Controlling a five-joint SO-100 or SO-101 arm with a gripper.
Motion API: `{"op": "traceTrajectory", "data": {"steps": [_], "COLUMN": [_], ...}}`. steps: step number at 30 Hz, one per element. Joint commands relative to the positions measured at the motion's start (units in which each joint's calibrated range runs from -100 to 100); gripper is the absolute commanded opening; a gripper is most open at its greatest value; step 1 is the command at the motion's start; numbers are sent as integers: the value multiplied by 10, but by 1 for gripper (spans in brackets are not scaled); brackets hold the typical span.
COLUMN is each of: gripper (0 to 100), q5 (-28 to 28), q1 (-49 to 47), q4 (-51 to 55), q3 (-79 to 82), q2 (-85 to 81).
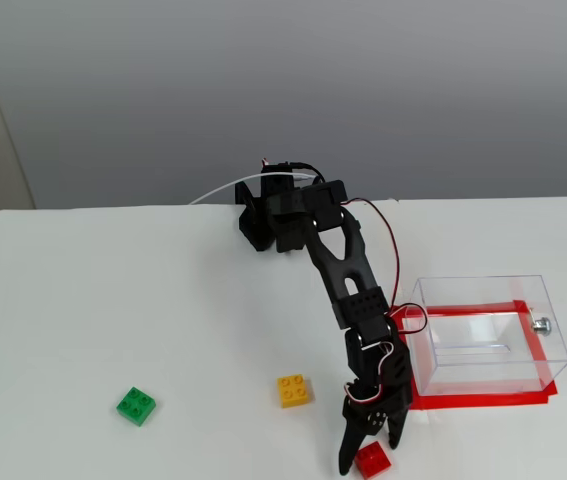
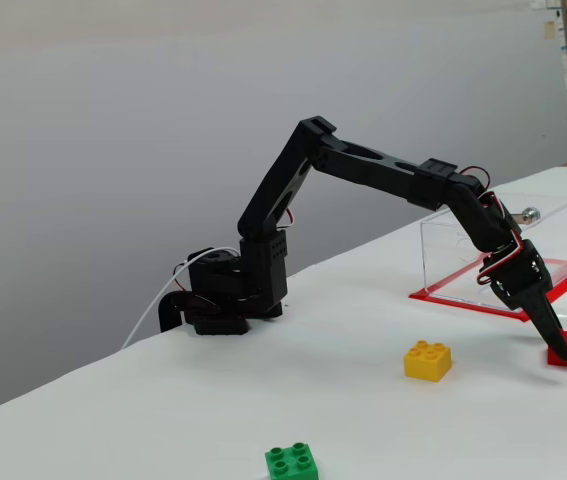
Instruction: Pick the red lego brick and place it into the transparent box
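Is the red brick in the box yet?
No. The red lego brick sits on the table between the gripper fingers, outside the transparent box.

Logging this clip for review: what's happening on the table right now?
A black arm reaches down with its gripper open around the red lego brick, which sits on the white table near the front edge. The transparent box stands empty on its red tape outline. A yellow brick and a green brick lie untouched.
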Motion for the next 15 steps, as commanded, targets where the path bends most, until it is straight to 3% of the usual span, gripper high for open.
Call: {"op": "traceTrajectory", "data": {"steps": [1,9,15], "gripper": [39,27,27], "q5": [-1,0,0], "q1": [2,1,1], "q4": [2,1,1], "q3": [-17,-17,-17], "q2": [-12,-12,-12]}}
